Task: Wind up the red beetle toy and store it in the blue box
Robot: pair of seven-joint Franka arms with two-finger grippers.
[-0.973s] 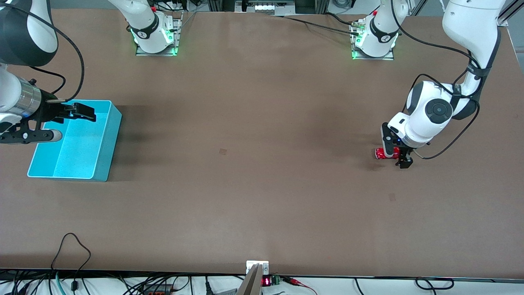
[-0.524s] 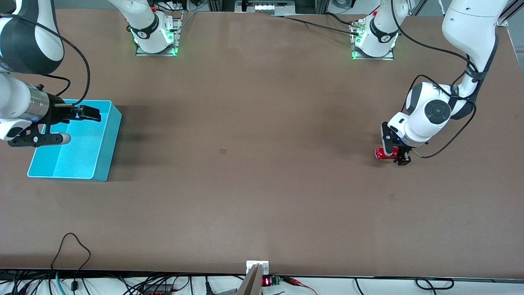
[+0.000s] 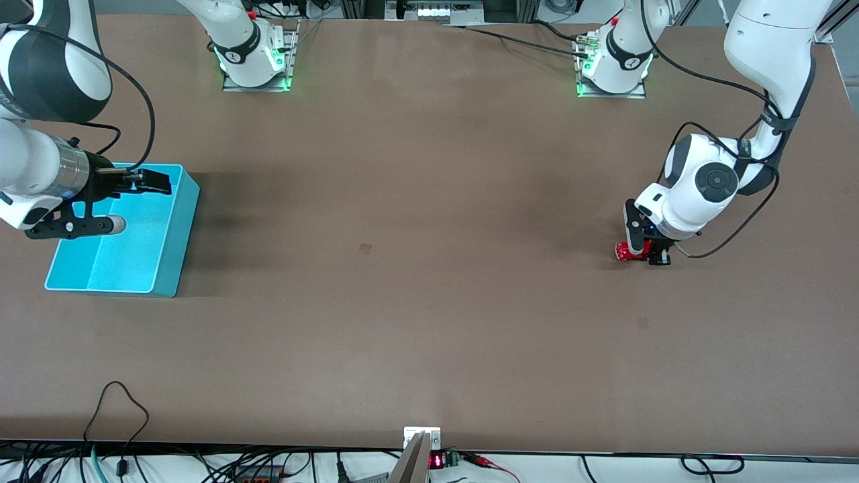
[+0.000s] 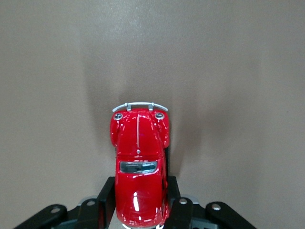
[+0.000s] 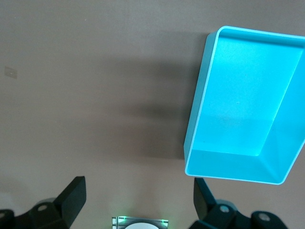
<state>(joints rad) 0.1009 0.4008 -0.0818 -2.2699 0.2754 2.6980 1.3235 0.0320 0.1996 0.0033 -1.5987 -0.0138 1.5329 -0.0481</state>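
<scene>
The left gripper [image 3: 649, 251] clamps the red beetle toy [image 4: 139, 164] by its glossy, probably slippery sides, on the table; the right gripper [image 3: 153, 181] waits open over the blue box [image 3: 171, 265].

Left arm reaches down from its base at its end of the table, wrist bent low, left gripper [image 3: 649, 256] at table level, fingers [image 4: 107, 200] clamped on the red beetle toy [image 4: 139, 164]. Right arm extends level, right gripper [image 3: 149, 182] held in the air, fingers [image 5: 71, 196] spread wide, holding nothing.
</scene>
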